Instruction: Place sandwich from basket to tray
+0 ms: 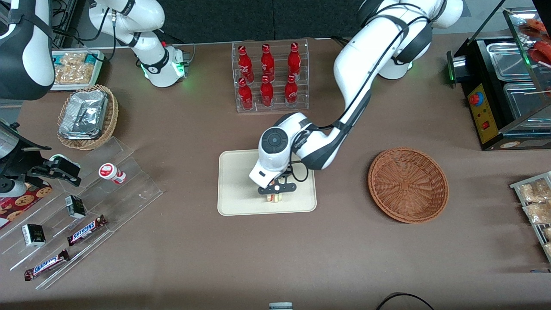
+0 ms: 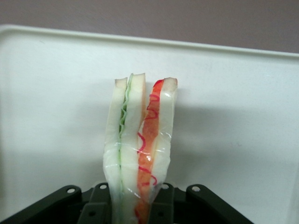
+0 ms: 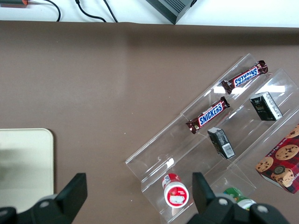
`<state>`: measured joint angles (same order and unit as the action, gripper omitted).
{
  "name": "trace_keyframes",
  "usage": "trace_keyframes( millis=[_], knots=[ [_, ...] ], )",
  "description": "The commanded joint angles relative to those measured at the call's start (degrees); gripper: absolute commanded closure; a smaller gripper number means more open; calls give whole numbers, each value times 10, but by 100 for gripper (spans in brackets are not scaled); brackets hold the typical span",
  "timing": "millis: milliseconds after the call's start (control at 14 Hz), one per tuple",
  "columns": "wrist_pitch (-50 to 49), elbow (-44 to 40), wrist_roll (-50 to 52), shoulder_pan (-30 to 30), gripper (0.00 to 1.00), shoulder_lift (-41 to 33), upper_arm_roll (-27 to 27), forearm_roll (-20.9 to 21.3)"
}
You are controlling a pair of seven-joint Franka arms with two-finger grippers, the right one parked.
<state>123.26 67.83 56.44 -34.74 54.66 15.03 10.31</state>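
The left arm's gripper hangs low over the cream tray, toward the tray's edge nearest the front camera. Its fingers are clamped on the sandwich, which the wrist view shows squeezed between them, its pale bread and its green and red filling stripes edge-on inside the clear wrap, with the tray's pale floor spread beneath it. From the front the sandwich peeps out just below the gripper, at or very close to the tray floor; whether it already touches cannot be told.

The reddish-brown wicker basket sits on the brown surface toward the working arm's end, well apart from the tray, and nothing shows in it.

So the carry looks finished and the placing step is in hand. The next move likely calls for settling the wedge onto the tray, spreading the fingers to let go, then lifting straight up so the wrap does not drag or tip.
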Motion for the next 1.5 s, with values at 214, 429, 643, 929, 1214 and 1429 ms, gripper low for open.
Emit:
trace_keyframes(
  millis=[214,429,643,929,1214,1429],
  knots=[
    [29,-31,34,-26,63,37,-15,15],
    [11,-30,36,-19,0,16,-15,9],
    [-56,-33,25,13,0,-31,-10,3],
    [-150,-4,-82,93,0,-124,0,-68],
    [-145,182,-180,192,0,-274,1,-74],
    [-82,344,-280,274,0,-395,0,-91]
  ],
)
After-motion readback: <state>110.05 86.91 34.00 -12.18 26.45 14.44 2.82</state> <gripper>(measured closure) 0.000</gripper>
